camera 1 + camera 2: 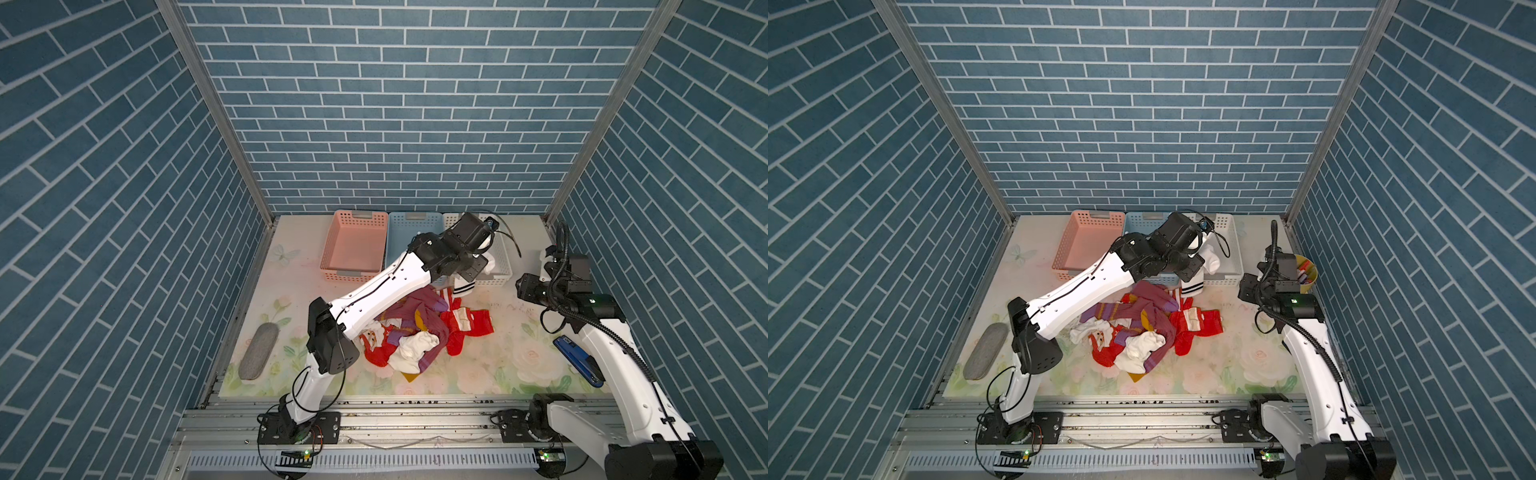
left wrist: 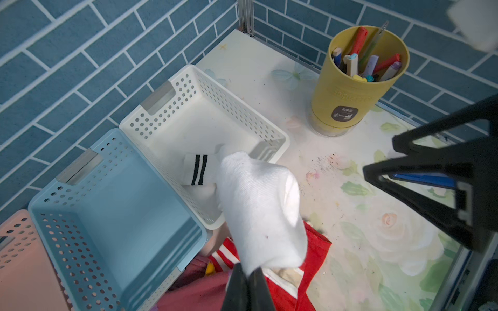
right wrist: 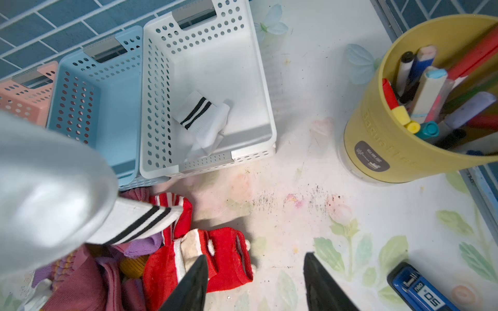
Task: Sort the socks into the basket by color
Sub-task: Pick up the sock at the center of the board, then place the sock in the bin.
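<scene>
Drop-off step. My left gripper point(image 2: 248, 269) is clenched on a white sock point(image 2: 258, 210) hanging over the near rim of the white basket point(image 3: 151, 107). Next I need it fully above the basket, then release. Right gripper point(image 3: 255, 255) gapes empty, off to the right of the basket.

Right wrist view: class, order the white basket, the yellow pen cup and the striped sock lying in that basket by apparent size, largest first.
1 and 2, tied: white basket and yellow pen cup look alike; the cup is nearer and cropped, so unranked.
3: striped sock, clearly smallest.
</scene>
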Controlling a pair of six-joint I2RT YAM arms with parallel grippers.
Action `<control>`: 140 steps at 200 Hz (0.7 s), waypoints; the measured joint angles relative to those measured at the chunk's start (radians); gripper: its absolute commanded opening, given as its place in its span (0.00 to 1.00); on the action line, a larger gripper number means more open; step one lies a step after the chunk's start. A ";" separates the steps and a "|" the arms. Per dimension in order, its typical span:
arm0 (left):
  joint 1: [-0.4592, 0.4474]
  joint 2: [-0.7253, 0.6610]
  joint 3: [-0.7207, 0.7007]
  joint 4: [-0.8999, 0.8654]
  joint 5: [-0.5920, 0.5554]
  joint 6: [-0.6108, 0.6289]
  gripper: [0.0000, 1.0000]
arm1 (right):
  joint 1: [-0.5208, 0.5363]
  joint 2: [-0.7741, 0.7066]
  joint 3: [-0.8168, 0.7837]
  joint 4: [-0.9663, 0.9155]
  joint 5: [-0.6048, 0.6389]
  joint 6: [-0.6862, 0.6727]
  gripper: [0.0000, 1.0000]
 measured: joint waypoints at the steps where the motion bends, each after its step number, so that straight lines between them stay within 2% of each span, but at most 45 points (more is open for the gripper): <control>1: 0.004 0.004 0.005 0.001 0.003 0.001 0.00 | 0.000 0.000 0.000 0.000 0.000 0.000 0.57; 41: 0.076 0.087 0.108 0.032 0.073 0.016 0.00 | 0.000 -0.003 0.000 0.001 -0.014 0.000 0.57; 72: 0.113 0.105 0.128 0.087 0.108 0.019 0.00 | 0.000 -0.003 0.000 0.002 -0.024 0.000 0.57; 140: 0.119 0.151 0.140 0.265 0.108 0.017 0.00 | 0.000 -0.003 0.000 0.001 -0.025 0.000 0.57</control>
